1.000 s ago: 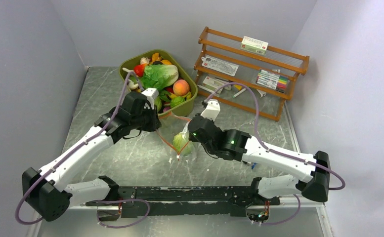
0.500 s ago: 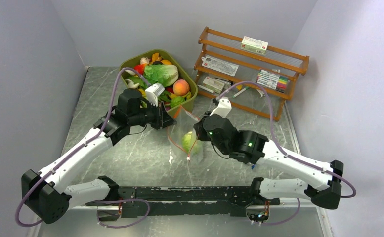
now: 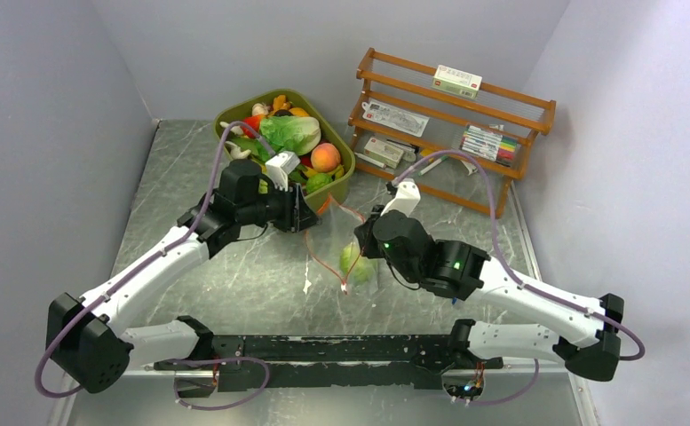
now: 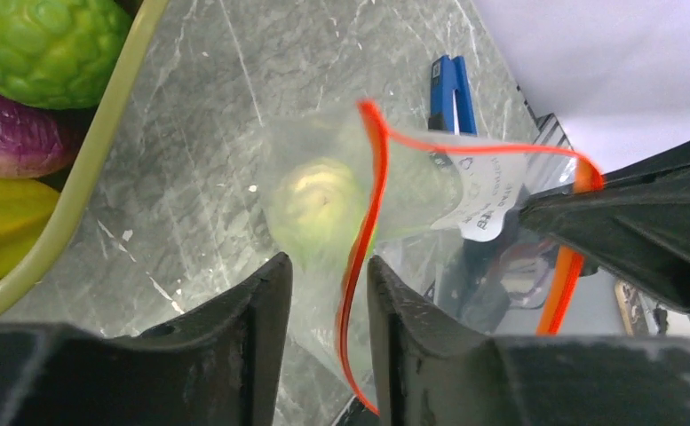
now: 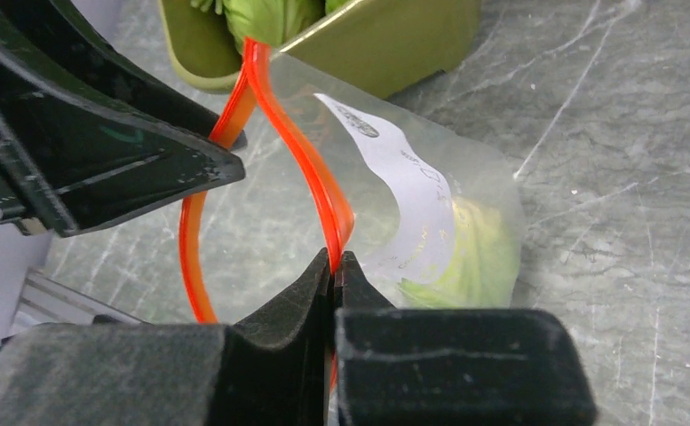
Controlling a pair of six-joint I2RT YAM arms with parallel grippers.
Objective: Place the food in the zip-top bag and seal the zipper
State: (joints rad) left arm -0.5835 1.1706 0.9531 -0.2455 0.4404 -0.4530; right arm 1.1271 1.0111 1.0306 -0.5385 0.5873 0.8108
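Both the left arm (image 3: 150, 273) and right arm (image 3: 523, 288) wear smooth white link shells between chunky black joint housings (image 3: 239, 197), each trailed by a lilac cable (image 3: 452, 153) looping from black base block (image 3: 88, 351) to wrist. Green lights (image 3: 454, 264) glow on the right arm's joints. The left gripper (image 4: 328, 266) and right gripper (image 5: 337, 257) have matte black, wedge-shaped fingers (image 4: 243, 342).

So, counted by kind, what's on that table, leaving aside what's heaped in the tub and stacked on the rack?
Grippers: 2 (left gripper, right gripper)
Zip-top bag: 1
Green food piece inside the bag: 1
Olive-green tub: 1
Wooden rack: 1
Blue-handled tool: 1
Total: 7
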